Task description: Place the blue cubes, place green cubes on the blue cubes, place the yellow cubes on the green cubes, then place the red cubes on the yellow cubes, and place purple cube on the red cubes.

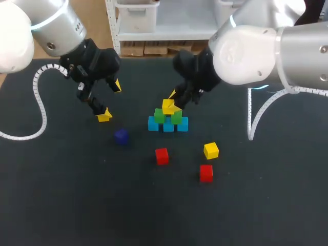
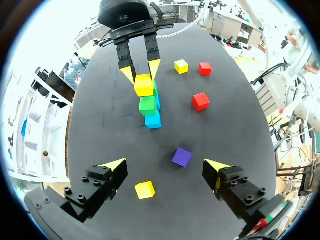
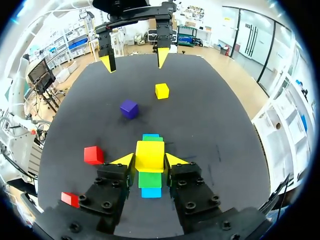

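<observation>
Three blue cubes (image 1: 168,126) stand in a row on the table, with two green cubes (image 1: 159,115) on top of them. My right gripper (image 3: 150,161) is shut on a yellow cube (image 3: 149,154) right at the top of the green cubes (image 3: 150,179); whether it rests on them I cannot tell. My left gripper (image 2: 165,165) hangs open over another yellow cube (image 2: 145,190), which lies on the table between its fingers, untouched. A purple cube (image 2: 181,157) lies just ahead of it. Two red cubes (image 1: 162,156) (image 1: 206,172) and a third yellow cube (image 1: 210,150) lie in front of the stack.
A white cable (image 1: 41,107) curls over the table at the left, and another white cable (image 1: 251,118) hangs at the right. The dark table (image 1: 77,205) is bare in its nearest part.
</observation>
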Tool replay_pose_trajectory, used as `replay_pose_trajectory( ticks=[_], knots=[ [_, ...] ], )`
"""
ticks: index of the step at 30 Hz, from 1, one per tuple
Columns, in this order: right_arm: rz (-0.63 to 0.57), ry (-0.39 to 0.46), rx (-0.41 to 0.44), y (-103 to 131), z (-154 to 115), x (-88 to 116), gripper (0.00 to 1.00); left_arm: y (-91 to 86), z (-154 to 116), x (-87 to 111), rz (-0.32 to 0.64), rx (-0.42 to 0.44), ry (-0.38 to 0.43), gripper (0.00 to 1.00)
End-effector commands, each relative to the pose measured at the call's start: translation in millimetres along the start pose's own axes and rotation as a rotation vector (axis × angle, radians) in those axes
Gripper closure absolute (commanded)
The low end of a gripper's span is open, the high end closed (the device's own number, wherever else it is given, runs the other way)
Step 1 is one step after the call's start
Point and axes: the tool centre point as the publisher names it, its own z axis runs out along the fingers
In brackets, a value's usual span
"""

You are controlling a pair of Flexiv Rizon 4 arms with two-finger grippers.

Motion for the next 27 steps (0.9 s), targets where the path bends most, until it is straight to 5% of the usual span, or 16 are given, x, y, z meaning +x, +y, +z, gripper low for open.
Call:
replay_pose_trajectory(
  ticks=[1, 27],
  knots=[
    [0.0, -0.001, -0.005, -1.7, 1.7, 0.1, 1.0, -1.1, 0.1, 1.2, 0.003, -0.003, -0.003, 0.0],
    [0.008, -0.003, -0.004, 1.4, 2.4, 1.8, 1.0, -1.1, 0.1, 1.2, 0.003, -0.003, -0.003, 0.0]
  ],
)
